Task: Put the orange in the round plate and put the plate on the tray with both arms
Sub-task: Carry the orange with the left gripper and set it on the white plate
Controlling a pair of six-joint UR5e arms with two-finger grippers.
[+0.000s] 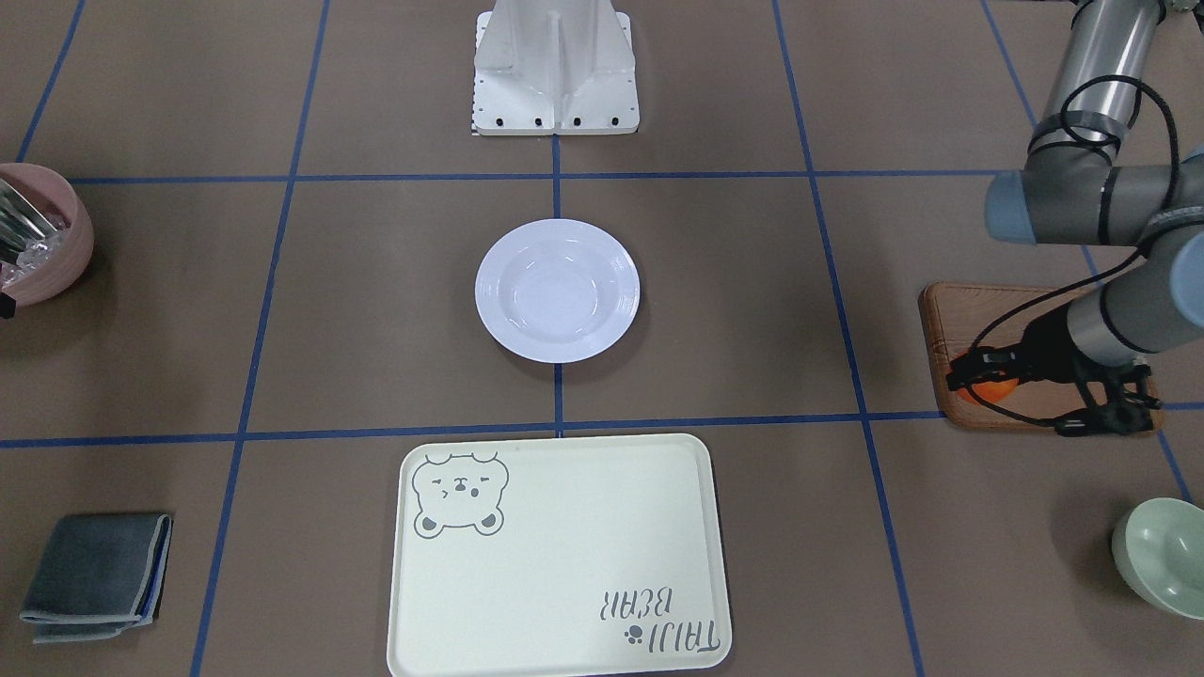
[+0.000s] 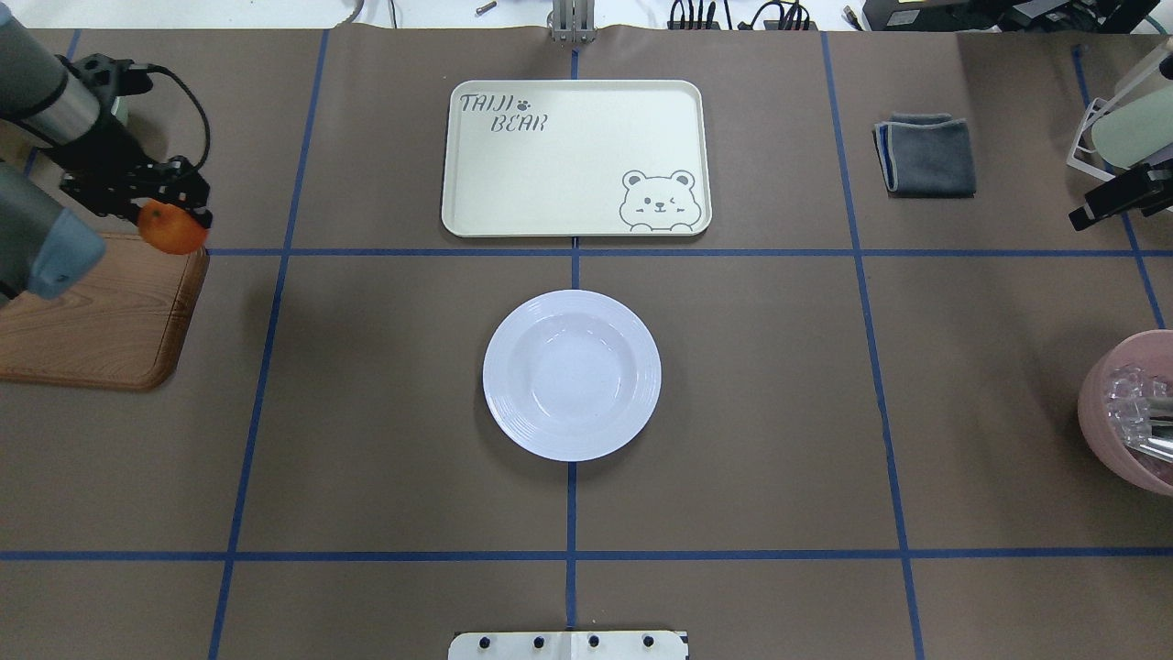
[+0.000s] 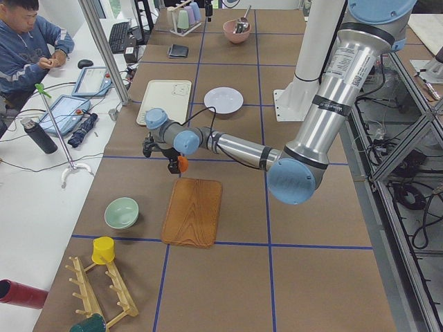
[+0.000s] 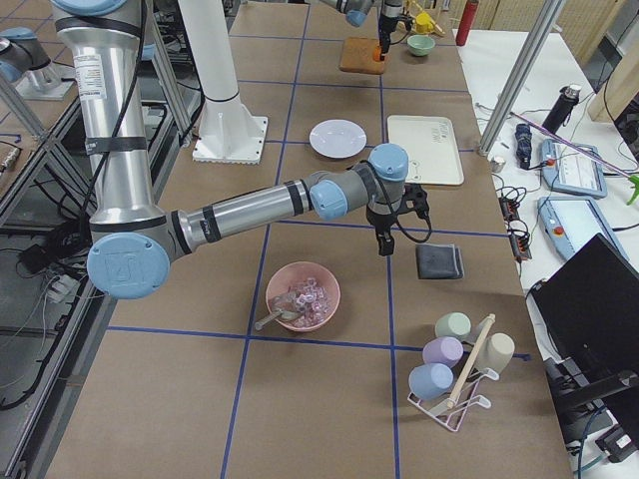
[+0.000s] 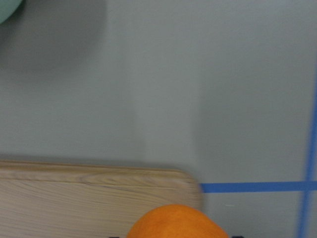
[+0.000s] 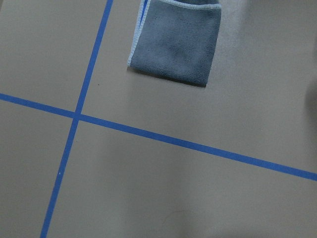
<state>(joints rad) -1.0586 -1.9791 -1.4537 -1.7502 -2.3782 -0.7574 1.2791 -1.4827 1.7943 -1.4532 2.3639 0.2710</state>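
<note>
- Jaws: left gripper (image 2: 169, 220) clamps the orange (image 2: 171, 231); right gripper (image 4: 384, 242), can't tell.
- Carry level over the round plate (image 2: 646, 376) (release low, I'd say, since it rolls).

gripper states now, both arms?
Left gripper: closed, holding the orange.
Right gripper: cannot tell whether open or closed.

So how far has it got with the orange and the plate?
Early days. Done: the left claw grips the orange at the wooden board's corner. In hand: getting it over to the round plate, empty at mid-table. Left: drop it in, then set the plate on the tray, also empty, with help from the right claw, now hanging by the grey cloth.
</note>
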